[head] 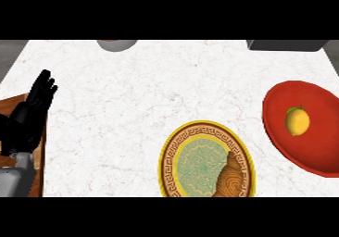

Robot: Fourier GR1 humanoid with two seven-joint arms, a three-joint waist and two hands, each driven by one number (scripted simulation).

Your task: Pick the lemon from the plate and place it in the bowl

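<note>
Lemon (297,120) still sits on the red plate (321,159) at frame right, long axis roughly vertical. My left hand (37,99) rests open at far left, well apart. Right hand not visible. Patterned dish (199,159) holds no lemon.

You have a white marbled counter (131,92) filling most of the view, with faint grey and brown veins running through it. At its far edge you will see a round grey pot (117,45) left of the middle and a dark grey box (287,45) toward the right corner, well apart, both cut off by the top of the view. At your left edge lies a brown wooden board (9,103), only partly visible.
</note>
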